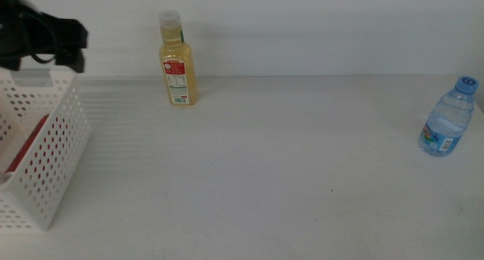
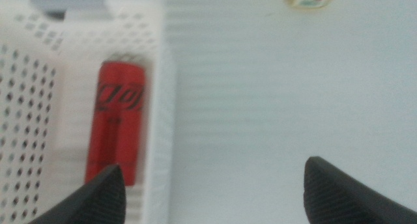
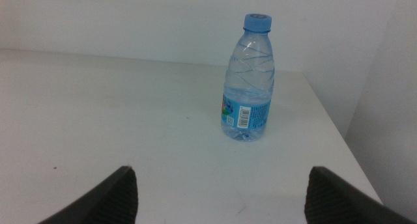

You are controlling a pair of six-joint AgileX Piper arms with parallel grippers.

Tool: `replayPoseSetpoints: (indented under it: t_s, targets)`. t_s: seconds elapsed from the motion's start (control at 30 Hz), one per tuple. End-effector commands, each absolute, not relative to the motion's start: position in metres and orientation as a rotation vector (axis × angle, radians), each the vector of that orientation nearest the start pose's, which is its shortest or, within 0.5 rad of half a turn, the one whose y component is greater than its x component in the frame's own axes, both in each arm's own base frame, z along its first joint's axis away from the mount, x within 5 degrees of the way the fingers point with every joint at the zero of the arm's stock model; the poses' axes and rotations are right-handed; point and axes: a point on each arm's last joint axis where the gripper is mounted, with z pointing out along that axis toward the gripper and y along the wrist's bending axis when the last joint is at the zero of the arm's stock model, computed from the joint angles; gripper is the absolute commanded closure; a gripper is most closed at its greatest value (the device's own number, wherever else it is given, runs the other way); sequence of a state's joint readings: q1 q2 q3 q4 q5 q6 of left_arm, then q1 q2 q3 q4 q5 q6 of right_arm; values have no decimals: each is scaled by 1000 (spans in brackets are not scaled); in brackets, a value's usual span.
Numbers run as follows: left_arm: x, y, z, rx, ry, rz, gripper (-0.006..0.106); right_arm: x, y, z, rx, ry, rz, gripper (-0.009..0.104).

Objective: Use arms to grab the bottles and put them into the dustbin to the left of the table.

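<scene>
The left gripper (image 2: 212,185) is hanging with jaws spread and empty over the perforated white dustbin (image 2: 159,68), where the slim red can (image 2: 120,126) is lying. The right gripper (image 3: 221,195), also spread, is facing the upright blue-capped water bottle (image 3: 249,81) — it is holding still, short of the bottle, while the yellow-liquid bottle (image 1: 178,63) is standing at the table (image 1: 265,177) back — near the bin

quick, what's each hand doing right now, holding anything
Left hand: open, empty, above the dustbin rim.
Right hand: open, empty, facing the water bottle.
</scene>
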State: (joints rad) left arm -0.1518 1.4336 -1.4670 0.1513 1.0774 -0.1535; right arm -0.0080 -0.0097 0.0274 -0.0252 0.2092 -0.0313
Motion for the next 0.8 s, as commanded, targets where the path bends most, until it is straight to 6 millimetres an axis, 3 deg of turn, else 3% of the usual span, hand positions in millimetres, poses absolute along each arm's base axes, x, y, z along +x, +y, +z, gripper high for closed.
replayPoseSetpoints:
  t_s: [0.0, 0.17, 0.3, 0.57, 0.77]
  targets:
    - [282, -44, 411, 81, 2351, 48, 12, 54, -1, 196, -39, 1600, -65, 28]
    - [270, -72, 415, 223, 2214, -10, 12, 54, -1, 196, -39, 1600, -65, 28]
    - [264, -89, 404, 298, 2012, -120, 12, 54, -1, 196, -39, 1600, -65, 28]
    - [243, -97, 336, 279, 1789, -322, 12, 54, -1, 196, -39, 1600, -65, 28]
    - [232, -91, 289, 195, 1796, -387, 12, 54, -1, 196, -39, 1600, -65, 28]
